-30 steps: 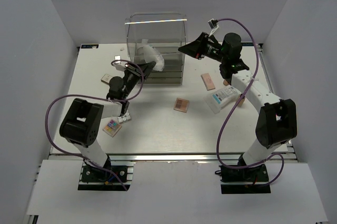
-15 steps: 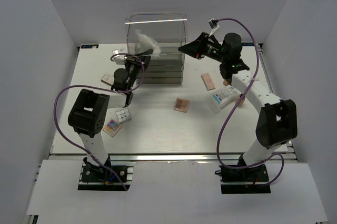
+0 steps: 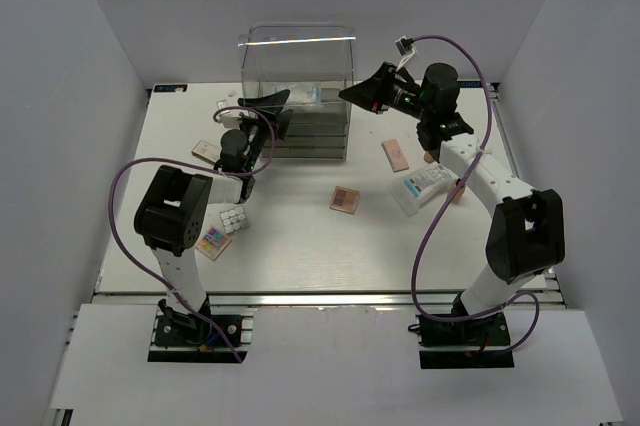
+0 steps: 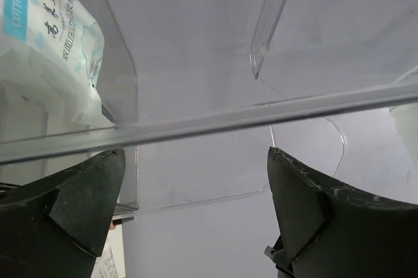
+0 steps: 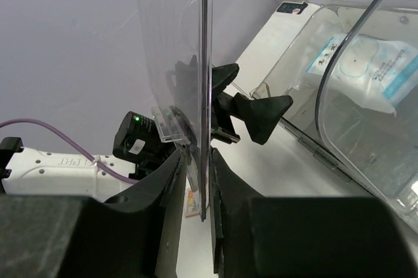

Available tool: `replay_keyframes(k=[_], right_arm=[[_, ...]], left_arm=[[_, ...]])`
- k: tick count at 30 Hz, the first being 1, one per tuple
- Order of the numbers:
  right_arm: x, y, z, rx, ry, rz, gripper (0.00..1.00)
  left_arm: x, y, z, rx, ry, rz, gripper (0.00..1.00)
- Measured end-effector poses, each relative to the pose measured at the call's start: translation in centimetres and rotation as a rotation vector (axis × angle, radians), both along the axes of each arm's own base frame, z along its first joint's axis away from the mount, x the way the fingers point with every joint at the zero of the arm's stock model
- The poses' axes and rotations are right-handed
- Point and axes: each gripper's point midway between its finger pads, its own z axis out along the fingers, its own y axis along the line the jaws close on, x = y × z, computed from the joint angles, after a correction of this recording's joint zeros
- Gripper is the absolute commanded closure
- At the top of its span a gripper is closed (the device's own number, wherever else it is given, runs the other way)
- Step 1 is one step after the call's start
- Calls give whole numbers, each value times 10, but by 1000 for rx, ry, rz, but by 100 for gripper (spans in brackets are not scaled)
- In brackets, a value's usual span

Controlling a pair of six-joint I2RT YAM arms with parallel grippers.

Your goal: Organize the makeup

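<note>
Overhead, at lower left on the white surface (image 3: pixel 300 246): multicoloured palette (image 3: pixel 213 242) and white palette of round pans (image 3: pixel 233 220), close against the left arm. Above them, flat tan palette (image 3: pixel 207 149), partly masked by arm and cable.

Upper centre-left: left pincer (image 3: pixel 265 103) spread wide, gripping nothing, at the left edge of the clear acrylic box (image 3: pixel 297 56). Inside the box, faint through glare, white-blue packet (image 3: pixel 305 96), just right of that pincer and apart from it. From the left wrist, same packet in the upper left corner, cropped by the frame edge, behind a clear wall and above the left finger.

Upper centre-right: right pincer (image 3: pixel 362 91) pressed onto the box's right wall. In its own view, thin clear pane pinched between both fingers (image 5: pixel 166 213), packet blurred behind curved plastic at upper right.

Mid-frame: square tan palette (image 3: pixel 344 199). Further right: peach palette (image 3: pixel 395 155) and second packet (image 3: pixel 425 184), one corner hidden under the right arm.
</note>
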Motion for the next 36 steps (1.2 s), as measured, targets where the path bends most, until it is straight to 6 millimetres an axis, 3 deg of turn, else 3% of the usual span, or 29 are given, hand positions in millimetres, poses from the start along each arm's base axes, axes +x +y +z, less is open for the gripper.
replay_keyframes(k=[5,8,11,18,23,32,36], right_arm=[[0,0,-2,-7,3,-1,76],[0,0,-2,-7,-1,-2,76],[-3,-2,5,-1,-11,-3,76],[-8,-3,10,-1,-17,2,76],[-8,-3,7,-7,-10,4,76],[-8,-3,5,-17,-13,4,76],[-8,-3,3,-25,-14,4,76]], left_arm=[[-8,-6,12,-4,-4,-36,2],[-21,-11,32,17,-28,-71,2],[-38,-13,37,68,-15,-100,2],[-86,-3,9,226,82,-127,2],[-108,10,3,365,120,-103,2],[-136,36,-35,473,230,-44,2],[-143,57,-51,484,329,33,2]])
